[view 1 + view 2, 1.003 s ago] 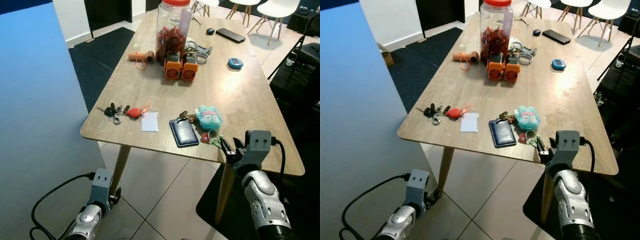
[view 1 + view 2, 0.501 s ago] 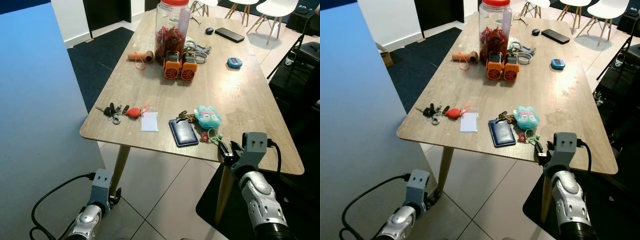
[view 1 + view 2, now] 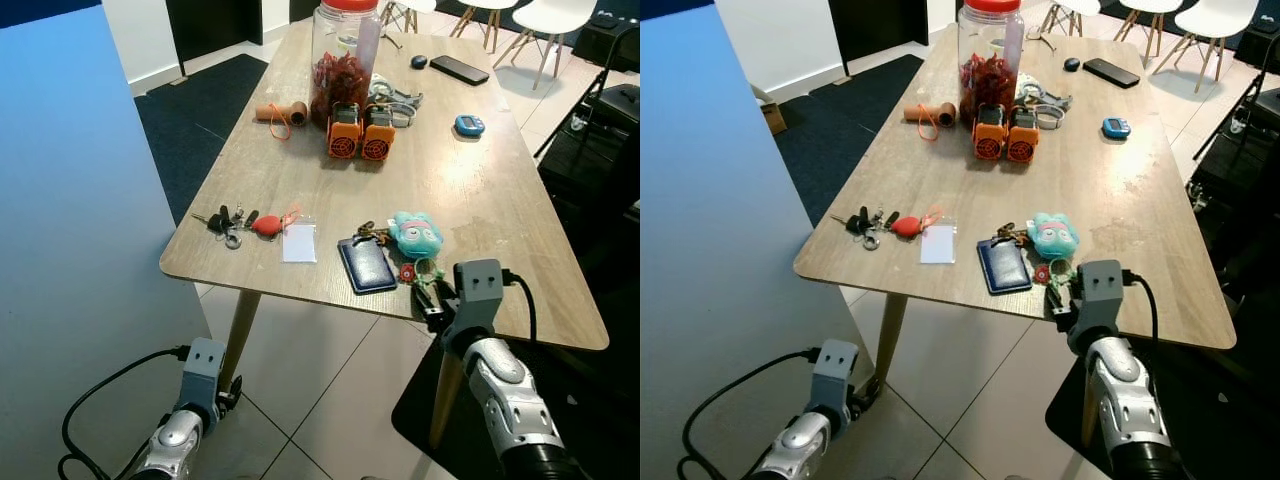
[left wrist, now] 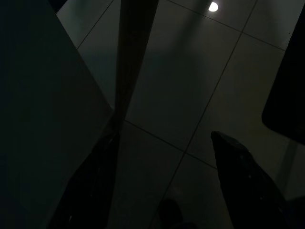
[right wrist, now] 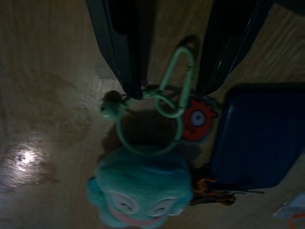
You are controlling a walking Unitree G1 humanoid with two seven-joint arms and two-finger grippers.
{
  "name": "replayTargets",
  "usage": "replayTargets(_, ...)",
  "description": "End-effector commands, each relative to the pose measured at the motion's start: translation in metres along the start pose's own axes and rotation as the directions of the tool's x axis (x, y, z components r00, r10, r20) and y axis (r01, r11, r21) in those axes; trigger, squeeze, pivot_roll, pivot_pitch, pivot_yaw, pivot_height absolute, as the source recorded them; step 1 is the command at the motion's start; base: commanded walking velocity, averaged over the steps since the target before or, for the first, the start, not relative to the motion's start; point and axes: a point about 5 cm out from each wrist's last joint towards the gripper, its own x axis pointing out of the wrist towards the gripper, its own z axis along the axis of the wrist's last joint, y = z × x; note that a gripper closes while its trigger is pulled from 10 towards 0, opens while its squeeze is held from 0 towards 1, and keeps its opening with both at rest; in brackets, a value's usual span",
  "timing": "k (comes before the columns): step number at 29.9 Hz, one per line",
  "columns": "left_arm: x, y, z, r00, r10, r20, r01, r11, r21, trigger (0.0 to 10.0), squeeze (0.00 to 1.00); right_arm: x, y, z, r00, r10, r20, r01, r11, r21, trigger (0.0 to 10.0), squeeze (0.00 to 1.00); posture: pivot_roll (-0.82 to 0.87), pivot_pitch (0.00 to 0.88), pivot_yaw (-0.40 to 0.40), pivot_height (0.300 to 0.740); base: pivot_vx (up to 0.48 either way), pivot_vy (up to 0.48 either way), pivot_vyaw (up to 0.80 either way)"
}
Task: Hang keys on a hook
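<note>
Black fingers of the right end effector [image 5: 164,52] stand apart over the pale green clip [image 5: 178,78] of the keys [image 3: 418,262], one finger on each side of it, at the near edge of the wooden desk [image 3: 480,200]. The wrist camera shows what the head views blur: the clip runs into a green ring joined to a teal plush charm [image 5: 140,193], with a small red round tag [image 5: 196,119] touching the ring and the dark blue card wallet [image 3: 367,264] just beside the plush.

Further from the plush, towards the desk's far end, a tall clear jar [image 3: 346,55] with a red lid holds red pieces, and two orange round gadgets [image 3: 360,136] stand right against it. A second bunch of keys with a red fob [image 3: 240,222] and a clear badge sleeve [image 3: 299,242] lie left of the wallet.

The left end effector [image 4: 162,191] hangs low over the tiled floor [image 4: 190,86], fingers apart, by a desk leg [image 3: 238,335].
</note>
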Motion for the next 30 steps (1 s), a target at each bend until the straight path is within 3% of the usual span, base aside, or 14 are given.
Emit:
replayTargets(1,-0.003,0.004,-0.006,1.0,0.006,-0.028,-0.006,1.0,0.012,10.0,0.0,-0.003,0.003,-0.012,0.999,0.009,-0.054,-0.009,1.0,0.009,10.0,0.0,0.06,0.072,-0.024,0.74,0.0,0.0,0.0)
replayTargets(13,-0.003,0.004,-0.006,1.0,0.002,-0.027,-0.001,1.0,0.016,10.0,0.0,-0.007,0.003,-0.014,0.998,0.013,-0.061,-0.012,1.0,0.01,10.0,0.0,0.06,0.072,-0.023,0.74,0.0,0.0,0.0)
replayTargets(23,-0.004,0.005,-0.006,1.0,0.002,-0.022,-0.001,1.0,0.016,10.0,0.0,-0.017,-0.016,-0.018,0.997,-0.053,-0.058,0.054,0.998,0.022,10.0,0.0,0.06,0.069,-0.021,0.74,0.0,0.0,0.0)
replayTargets(30,-0.003,0.005,-0.005,1.0,-0.002,-0.022,0.002,1.0,0.017,10.0,0.0,-0.019,-0.018,-0.019,0.997,-0.06,-0.059,0.061,0.998,0.02,10.0,0.0,0.06,0.062,-0.02,0.74,0.0,0.0,0.0)
